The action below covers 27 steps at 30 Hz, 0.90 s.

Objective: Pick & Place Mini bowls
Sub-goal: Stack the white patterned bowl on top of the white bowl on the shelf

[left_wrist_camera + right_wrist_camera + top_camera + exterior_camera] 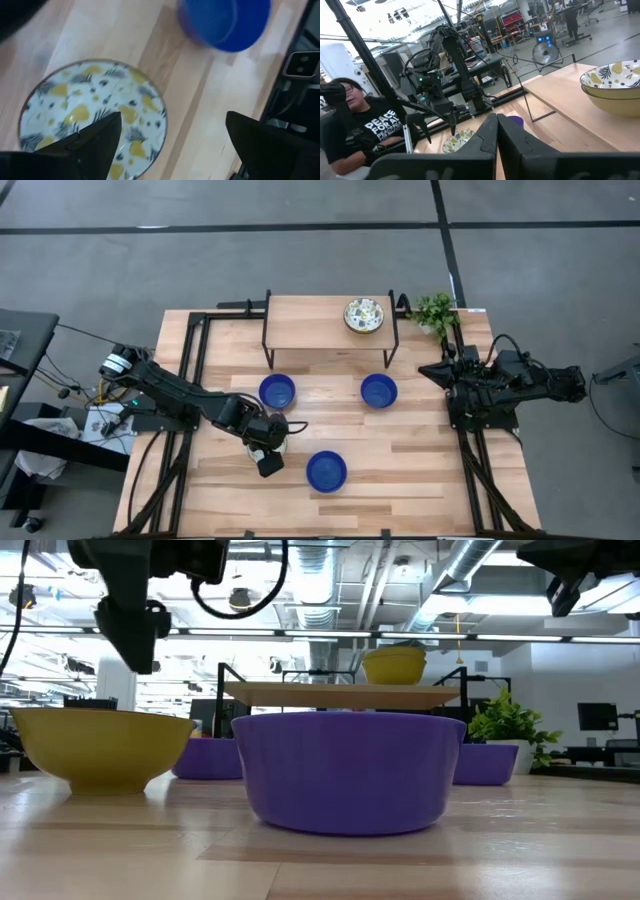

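Patterned bowl (92,117) beneath spread left hand (172,137)

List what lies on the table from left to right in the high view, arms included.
Left arm's open gripper, hanging over a patterned bowl that it mostly hides → blue bowl → blue bowl nearest the front edge → patterned bowls on the raised shelf → blue bowl → small green plant → right gripper, shut, parked at the table's right edge.
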Each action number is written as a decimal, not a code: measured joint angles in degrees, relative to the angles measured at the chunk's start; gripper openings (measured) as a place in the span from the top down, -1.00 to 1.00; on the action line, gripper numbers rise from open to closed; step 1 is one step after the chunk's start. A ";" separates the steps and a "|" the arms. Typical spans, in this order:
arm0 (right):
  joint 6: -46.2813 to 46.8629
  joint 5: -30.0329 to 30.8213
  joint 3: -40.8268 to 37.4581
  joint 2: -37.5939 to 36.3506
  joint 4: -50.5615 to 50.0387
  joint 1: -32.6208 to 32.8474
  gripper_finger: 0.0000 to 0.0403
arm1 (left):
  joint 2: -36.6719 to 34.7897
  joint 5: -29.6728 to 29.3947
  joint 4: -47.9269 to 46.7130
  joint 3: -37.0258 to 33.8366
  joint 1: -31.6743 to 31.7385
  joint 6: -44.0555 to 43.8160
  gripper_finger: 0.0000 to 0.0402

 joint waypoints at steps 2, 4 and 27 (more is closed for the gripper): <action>-0.02 0.01 0.00 0.02 -0.25 0.00 1.00 | 0.02 -0.02 -1.01 0.02 0.00 -0.87 -0.77; 0.00 0.01 0.00 0.02 -0.69 0.00 1.00 | 0.04 -0.05 -1.52 0.01 0.04 -1.25 -0.77; 0.07 0.01 0.00 -0.01 -1.21 0.00 1.00 | 10.56 1.68 -1.32 0.02 -2.93 -4.81 -0.77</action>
